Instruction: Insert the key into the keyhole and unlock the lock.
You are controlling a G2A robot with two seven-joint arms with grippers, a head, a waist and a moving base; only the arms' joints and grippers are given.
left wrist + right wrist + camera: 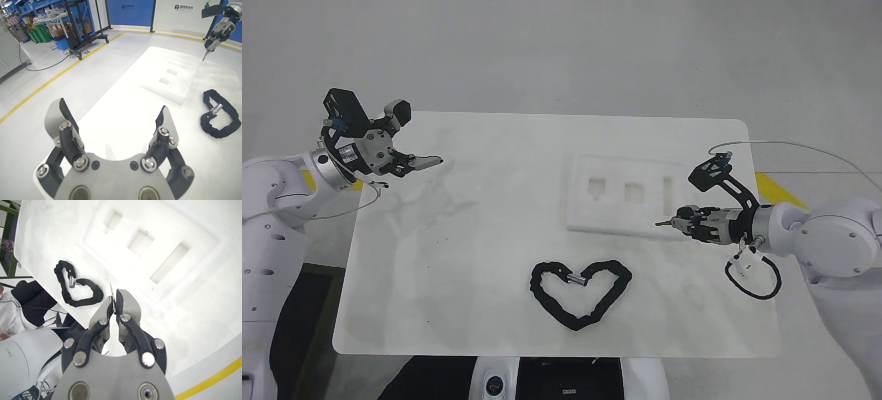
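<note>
A black fabric-covered chain lock (579,291) lies in a heart shape near the table's front edge, its silver lock cylinder (574,278) at the upper dip. The cylinder (71,283) shows its end face in the right wrist view. My right gripper (678,220) hovers at the right end of the foam tray, shut on a small metal key (112,290) whose blade sticks out past the fingertips. From the left wrist view the key (205,55) points down over the table. My left gripper (425,162) is open at the table's far left corner, holding nothing.
A white foam tray (625,193) with three rectangular recesses lies right of centre, behind the chain. A small ring (146,233) lies in the middle recess. The white table (462,260) is bare on its left half.
</note>
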